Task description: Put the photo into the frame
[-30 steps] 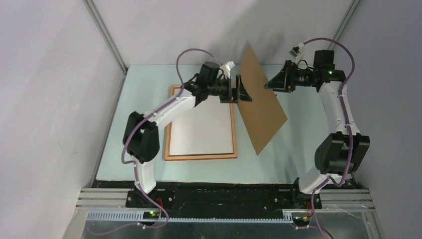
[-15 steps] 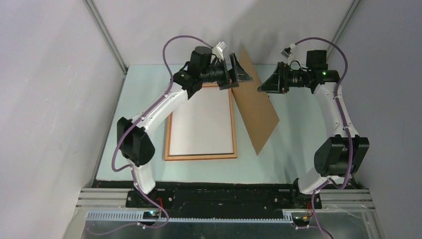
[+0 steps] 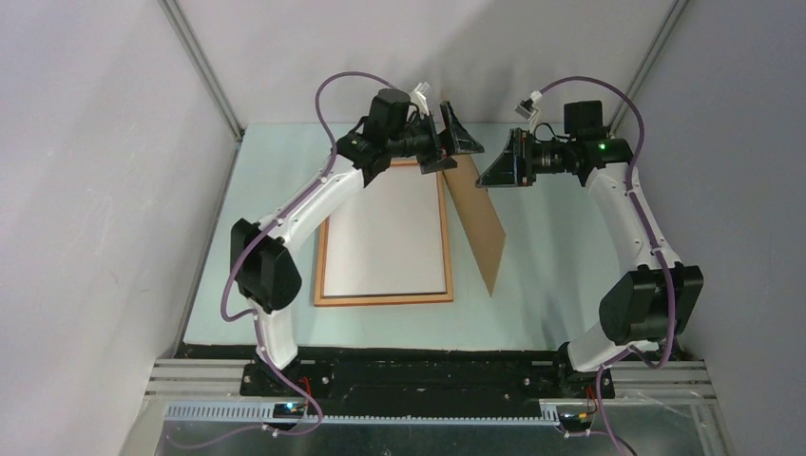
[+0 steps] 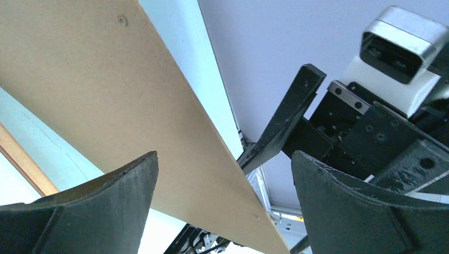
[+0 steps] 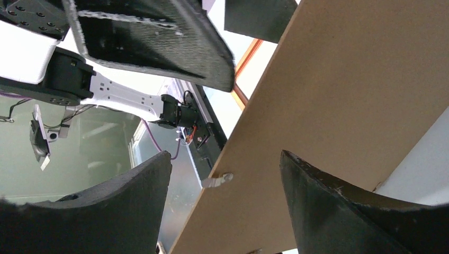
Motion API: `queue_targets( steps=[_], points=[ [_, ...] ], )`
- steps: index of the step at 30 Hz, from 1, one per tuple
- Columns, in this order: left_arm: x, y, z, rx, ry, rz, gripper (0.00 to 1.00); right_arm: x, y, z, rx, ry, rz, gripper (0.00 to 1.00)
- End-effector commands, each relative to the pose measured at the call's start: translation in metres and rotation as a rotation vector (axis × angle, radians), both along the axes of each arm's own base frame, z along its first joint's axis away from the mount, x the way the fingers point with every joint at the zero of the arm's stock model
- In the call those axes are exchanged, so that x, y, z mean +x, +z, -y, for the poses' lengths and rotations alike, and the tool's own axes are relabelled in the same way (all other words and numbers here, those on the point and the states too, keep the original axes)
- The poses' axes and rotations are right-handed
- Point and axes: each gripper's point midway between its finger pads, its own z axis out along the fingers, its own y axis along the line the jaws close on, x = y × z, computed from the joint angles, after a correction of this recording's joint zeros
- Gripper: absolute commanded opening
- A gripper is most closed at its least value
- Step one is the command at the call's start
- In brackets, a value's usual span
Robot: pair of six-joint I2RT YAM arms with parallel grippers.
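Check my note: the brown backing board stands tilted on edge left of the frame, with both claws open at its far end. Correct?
No. The top external view shows the backing board right of the frame, not left. The rest holds: it stands tilted on edge, with the left claw and right claw open at its far end.
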Motion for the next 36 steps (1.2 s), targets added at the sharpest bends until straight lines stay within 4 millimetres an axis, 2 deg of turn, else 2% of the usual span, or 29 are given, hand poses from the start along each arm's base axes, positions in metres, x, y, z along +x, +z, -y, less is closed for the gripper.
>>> queue_targets(
  steps=[1,6,9,17,19,29,36],
  points=[
    [0.002,0.018,0.002,-0.031,0.017,0.021,1.0,-0.01,0.017,-0.005,0.007,0.016,0.083,0.8],
    [-0.001,0.014,-0.002,-0.023,0.019,0.011,0.99,-0.013,0.015,-0.008,0.008,0.026,0.082,0.8],
    [-0.004,0.016,-0.005,-0.022,0.02,0.018,0.98,-0.007,0.003,-0.004,-0.01,0.011,0.061,0.8],
    [-0.013,-0.01,-0.017,0.029,0.029,-0.015,0.91,0.019,-0.032,0.026,-0.017,-0.066,-0.021,0.79],
    [-0.012,-0.014,-0.021,0.038,0.035,-0.016,0.88,0.02,-0.039,0.028,-0.018,-0.062,-0.039,0.79],
    [-0.013,-0.022,-0.036,0.059,0.058,-0.017,0.75,0.031,-0.075,0.053,-0.037,-0.108,-0.105,0.78],
    [-0.013,-0.022,-0.044,0.068,0.072,-0.003,0.7,0.035,-0.094,0.062,-0.041,-0.122,-0.144,0.78]
  ],
)
